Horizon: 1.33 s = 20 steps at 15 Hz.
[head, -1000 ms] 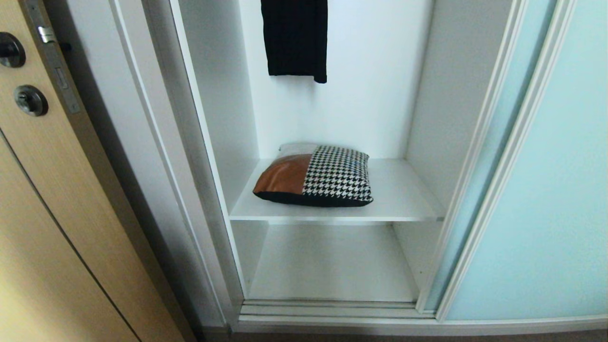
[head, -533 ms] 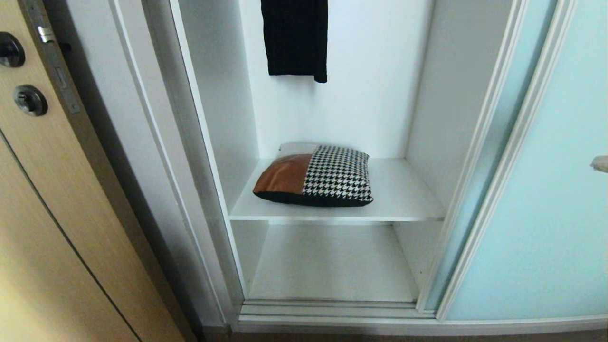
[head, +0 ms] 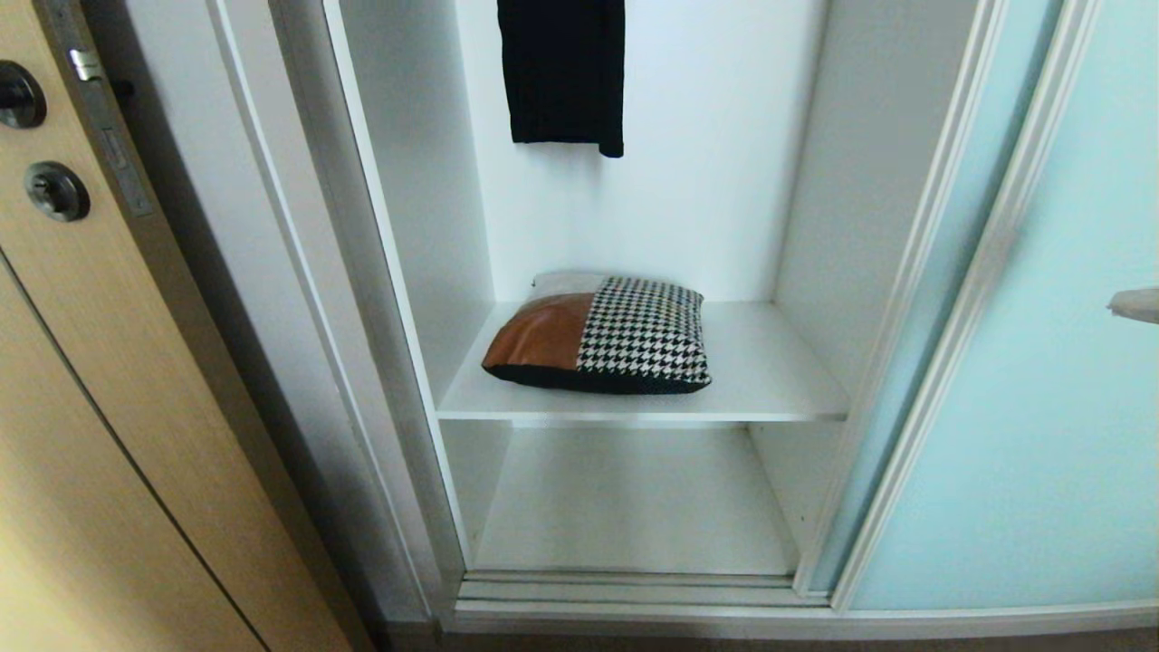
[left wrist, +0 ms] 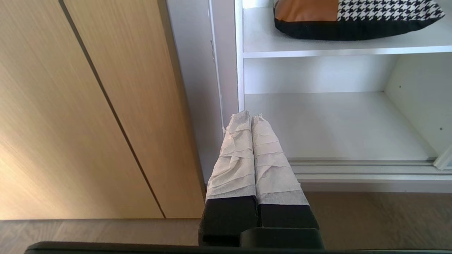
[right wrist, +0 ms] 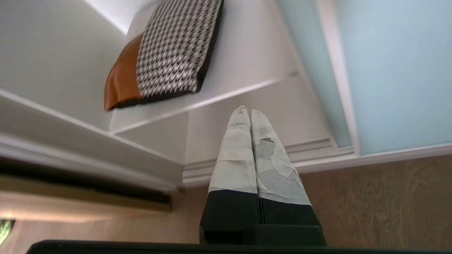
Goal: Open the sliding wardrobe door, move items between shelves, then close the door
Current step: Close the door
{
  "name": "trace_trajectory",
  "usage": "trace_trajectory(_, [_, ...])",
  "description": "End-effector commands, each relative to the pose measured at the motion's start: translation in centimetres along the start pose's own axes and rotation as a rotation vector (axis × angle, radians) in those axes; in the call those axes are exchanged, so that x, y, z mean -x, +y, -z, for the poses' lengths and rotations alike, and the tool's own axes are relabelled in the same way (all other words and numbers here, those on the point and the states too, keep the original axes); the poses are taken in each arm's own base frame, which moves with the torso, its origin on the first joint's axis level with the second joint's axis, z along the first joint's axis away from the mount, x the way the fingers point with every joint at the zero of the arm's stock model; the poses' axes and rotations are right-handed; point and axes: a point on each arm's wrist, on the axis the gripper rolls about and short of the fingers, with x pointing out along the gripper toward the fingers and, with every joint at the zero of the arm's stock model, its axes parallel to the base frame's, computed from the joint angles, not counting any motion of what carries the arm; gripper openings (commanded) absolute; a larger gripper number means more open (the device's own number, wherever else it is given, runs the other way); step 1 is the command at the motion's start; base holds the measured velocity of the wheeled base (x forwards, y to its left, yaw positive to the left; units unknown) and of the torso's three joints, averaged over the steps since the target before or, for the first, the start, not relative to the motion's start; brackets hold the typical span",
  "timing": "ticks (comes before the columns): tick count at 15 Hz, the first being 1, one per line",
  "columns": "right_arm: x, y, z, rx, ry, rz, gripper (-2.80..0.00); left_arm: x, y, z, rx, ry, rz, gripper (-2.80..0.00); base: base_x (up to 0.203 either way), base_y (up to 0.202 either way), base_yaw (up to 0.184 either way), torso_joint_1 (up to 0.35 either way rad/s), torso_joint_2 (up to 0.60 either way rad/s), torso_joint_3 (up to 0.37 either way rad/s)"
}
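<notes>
Frosted glass sliding wardrobe door [head: 1041, 407]; matt white shelves [head: 770, 380]; leather-and-woven-cloth cushion [head: 602, 337].

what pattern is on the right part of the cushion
Black-and-white houndstooth on the cushion, beside a tan-brown leather part; the head view shows it best.

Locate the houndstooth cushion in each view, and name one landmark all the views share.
Head view: cushion mid-frame, lying on the upper shelf.
Left wrist view: cushion cut off at the top edge.
Right wrist view: cushion upper middle, tilted.
Shared landmark: that shelf's front edge.
</notes>
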Motion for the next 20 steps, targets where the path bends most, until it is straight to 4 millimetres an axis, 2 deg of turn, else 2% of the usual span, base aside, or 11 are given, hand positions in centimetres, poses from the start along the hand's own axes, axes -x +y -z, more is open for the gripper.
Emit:
trace_trajectory(1, [-1.3,-0.7,-0.5,-0.012,0.016,0.006,-2.8,0.0,0.0,0.0,0.001,0.002,0.0,-2.8,0.0,0.0,0.0,0.0,0.0,0.0])
trace_trajectory(3, [-2.2,-1.0,-1.1,-0.012,0.008,0.003,-2.8,0.0,0.0,0.0,0.001,0.002,0.0,-2.8,0.0,0.0,0.0,0.0,0.0,0.0])
trace_trajectory(20, [-7.6,-2.9,-2.6,-0.005,0.013,-0.006,-2.8,0.0,0.0,0.0,0.0,0.002,0.0,-2.8,0.0,0.0,0.0,0.0,0.0,0.0])
